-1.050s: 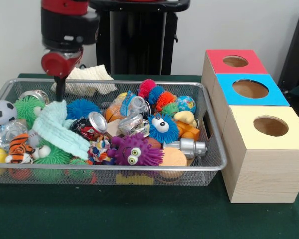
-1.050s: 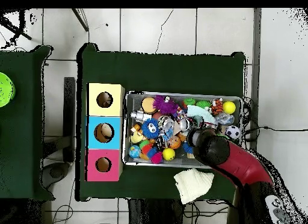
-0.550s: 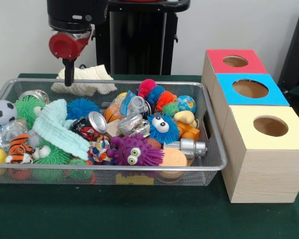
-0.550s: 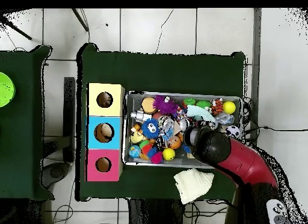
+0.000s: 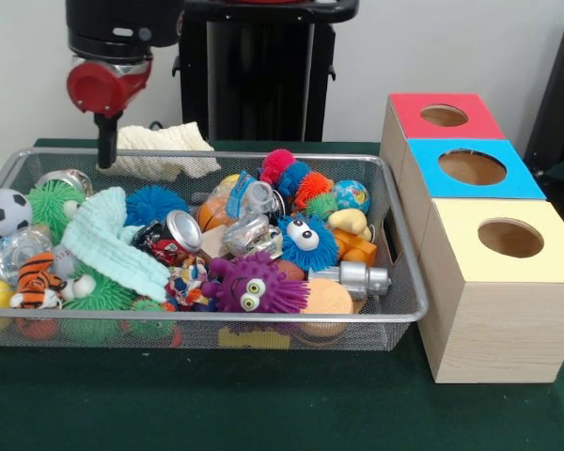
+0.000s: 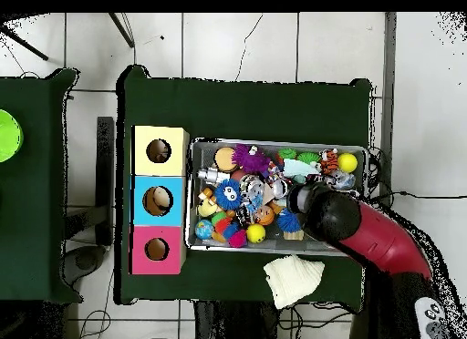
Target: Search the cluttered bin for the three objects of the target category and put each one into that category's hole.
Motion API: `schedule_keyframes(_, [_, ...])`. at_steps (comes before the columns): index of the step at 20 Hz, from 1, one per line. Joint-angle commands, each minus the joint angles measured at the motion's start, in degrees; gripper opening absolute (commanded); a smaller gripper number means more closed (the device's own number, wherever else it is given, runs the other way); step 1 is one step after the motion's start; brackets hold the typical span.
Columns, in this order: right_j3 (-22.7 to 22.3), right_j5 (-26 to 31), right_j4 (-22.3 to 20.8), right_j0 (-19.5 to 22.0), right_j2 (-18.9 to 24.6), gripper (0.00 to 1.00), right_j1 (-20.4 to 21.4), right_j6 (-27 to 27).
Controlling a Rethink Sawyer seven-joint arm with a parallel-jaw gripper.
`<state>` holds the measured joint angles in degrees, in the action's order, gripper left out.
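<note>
A wire mesh bin (image 5: 397,230) is heaped with toys. Among them are a purple spiky creature (image 5: 254,287), a blue spiky one with eyes (image 5: 305,240), a soccer ball (image 5: 4,211), a crushed can (image 5: 174,233) and a mint cloth (image 5: 108,240). My gripper (image 5: 104,162) hangs above the bin's far left corner, shut and holding nothing, clear of the toys. Beside the bin stand the red box (image 5: 409,111), blue box (image 5: 432,180) and yellow box (image 5: 461,235), each with a round hole on top. In the overhead view the arm's head (image 6: 330,215) hides the gripper.
A white knitted cloth (image 5: 164,150) lies on the green table behind the bin, also seen as the white cloth (image 6: 294,279) from above. A green spiky ball (image 5: 54,202) and a blue spiky ball (image 5: 155,202) lie just below the gripper.
The gripper has lifted out of the bin's left end. It swung right half a second ago and has now come back left, slightly lower. The toys have not moved.
</note>
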<state>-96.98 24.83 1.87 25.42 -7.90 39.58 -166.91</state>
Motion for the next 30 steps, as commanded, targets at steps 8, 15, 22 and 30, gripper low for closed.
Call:
schedule_keyframes(8, [6.32,-5.19,1.38,0.65,5.72,0.0,-8.36,-1.33])
schedule_keyframes(15, [6.53,-6.75,3.55,0.28,7.12,0.0,-9.62,-3.45])
schedule_keyframes(22, [7.27,-3.12,3.77,-1.46,4.36,0.0,-8.99,-3.47])
schedule_keyframes(30, [9.41,-2.82,2.7,-3.45,0.81,1.0,-9.66,-3.81])
